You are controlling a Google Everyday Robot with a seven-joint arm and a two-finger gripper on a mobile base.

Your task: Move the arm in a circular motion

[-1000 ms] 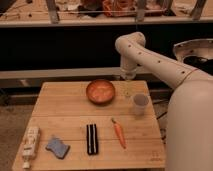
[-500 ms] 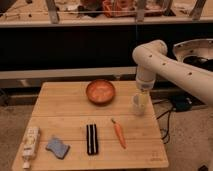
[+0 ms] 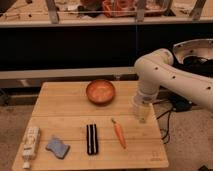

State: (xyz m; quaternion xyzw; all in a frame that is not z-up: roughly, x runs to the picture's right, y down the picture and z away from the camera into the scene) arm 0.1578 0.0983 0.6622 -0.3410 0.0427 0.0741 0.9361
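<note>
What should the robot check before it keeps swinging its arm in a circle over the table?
1. Arm above the table, not touching the wood: ok.
2. End effector position: hanging over the right side, in line with the cup. Clear of cup: cannot tell.
3. Bowl away from the arm, to its left: ok.
4. Carrot lies close to the end effector's spot: not ok for a low sweep.
5. Black bar, sponge and bottle sit far on the front left: ok.
</note>
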